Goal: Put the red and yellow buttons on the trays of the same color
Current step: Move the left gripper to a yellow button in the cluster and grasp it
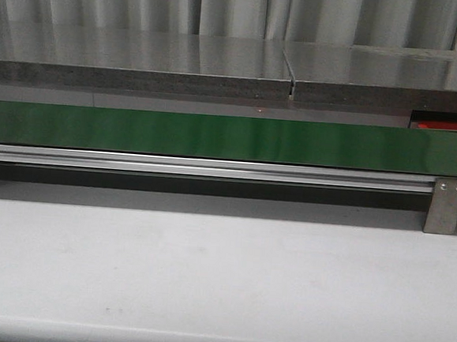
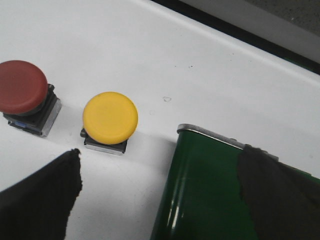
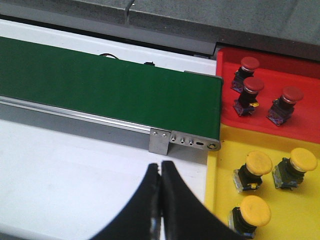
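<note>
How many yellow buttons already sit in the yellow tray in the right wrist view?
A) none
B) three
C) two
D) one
B: three yellow buttons stand inside the yellow tray, next to the red tray.

You are looking across a white tabletop (image 1: 204, 280) that is filling the near half of the front view. Beyond it a long green belt (image 1: 215, 136) is running left to right on an aluminium rail (image 1: 205, 167), with a metal bracket (image 1: 446, 205) holding its right end. Behind, a grey steel shelf (image 1: 142, 57) is catching soft reflections, and pale curtain folds (image 1: 225, 8) are hanging along the back.
</note>
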